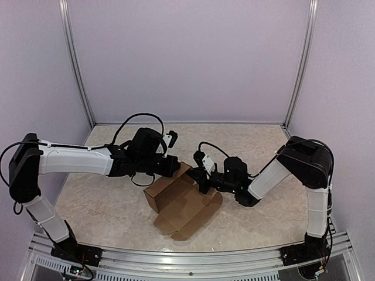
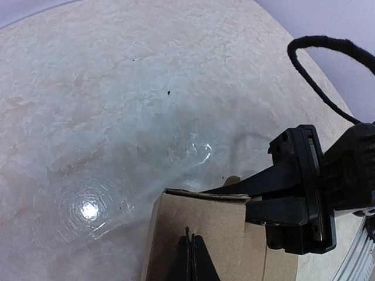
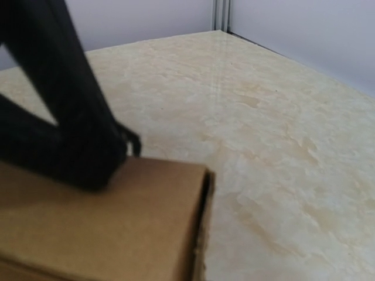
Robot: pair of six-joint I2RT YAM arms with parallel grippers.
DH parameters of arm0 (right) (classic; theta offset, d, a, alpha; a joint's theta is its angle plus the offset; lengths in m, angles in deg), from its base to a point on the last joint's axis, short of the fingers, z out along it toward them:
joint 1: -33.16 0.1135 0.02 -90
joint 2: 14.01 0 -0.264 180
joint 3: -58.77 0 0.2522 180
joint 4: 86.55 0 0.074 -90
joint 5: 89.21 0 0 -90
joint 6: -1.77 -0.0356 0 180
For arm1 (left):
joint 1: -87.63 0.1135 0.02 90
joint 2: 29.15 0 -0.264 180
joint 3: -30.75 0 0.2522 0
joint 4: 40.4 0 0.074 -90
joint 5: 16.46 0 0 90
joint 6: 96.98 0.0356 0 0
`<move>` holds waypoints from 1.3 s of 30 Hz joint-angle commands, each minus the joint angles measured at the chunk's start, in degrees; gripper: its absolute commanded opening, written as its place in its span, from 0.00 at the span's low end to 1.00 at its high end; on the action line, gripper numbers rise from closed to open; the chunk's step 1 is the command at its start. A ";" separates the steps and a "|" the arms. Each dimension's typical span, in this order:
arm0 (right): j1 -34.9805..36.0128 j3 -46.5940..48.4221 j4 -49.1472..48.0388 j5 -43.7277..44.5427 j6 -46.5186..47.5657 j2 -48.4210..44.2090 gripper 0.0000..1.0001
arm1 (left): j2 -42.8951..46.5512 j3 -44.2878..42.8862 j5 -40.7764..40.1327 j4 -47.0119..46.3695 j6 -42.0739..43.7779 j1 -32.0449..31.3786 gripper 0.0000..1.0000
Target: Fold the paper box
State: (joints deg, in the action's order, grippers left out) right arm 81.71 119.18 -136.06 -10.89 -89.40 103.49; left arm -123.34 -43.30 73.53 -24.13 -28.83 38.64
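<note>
Brown paper box sits half-folded on my bench: far walls up, near flaps flat, left pincer and right pincer both closed tight.

A pale marbled table carries the brown paper box, partly folded, near its middle

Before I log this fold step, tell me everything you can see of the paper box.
The paper box is plain brown, unmarked cardboard, partly folded: walls stand at its far and left sides, while a wide flap lies open on the table toward the near edge. It sits mid-table. The shut left tool meets its far-left wall, the shut right tool its far-right edge; whether either pinches card is unclear.
</note>
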 commanded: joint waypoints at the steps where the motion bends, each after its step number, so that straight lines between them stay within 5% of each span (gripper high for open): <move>1: -0.39 -0.95 -3.37 0.31 -1.10 1.94 0.00 | -1.94 -1.40 0.52 -0.15 -0.28 -0.58 0.00; 6: -0.38 -0.77 -4.26 0.90 -2.12 3.70 0.00 | -3.38 -1.23 0.36 -0.59 -0.71 -1.08 0.00; 14: 0.24 -0.34 -5.03 2.00 -3.08 5.43 0.20 | -5.07 -0.18 0.19 -1.22 -2.74 -2.20 0.00; 23: 0.90 0.94 -4.79 3.91 -3.06 7.32 0.30 | -5.39 0.70 0.26 -1.81 -3.89 -2.34 0.00; 36: 1.55 4.32 -4.09 7.45 -2.94 9.97 0.30 | -5.31 0.83 0.24 -1.74 -4.17 -2.42 0.00; 39: 1.62 5.20 -3.92 7.60 -3.05 10.52 0.16 | -5.21 0.85 0.19 -1.72 -4.17 -2.42 0.00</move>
State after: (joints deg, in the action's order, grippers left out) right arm 82.87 122.85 -139.97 -4.71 -92.13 112.12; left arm -127.85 -43.46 73.53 -25.40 -32.59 36.65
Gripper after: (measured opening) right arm 0.260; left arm 0.005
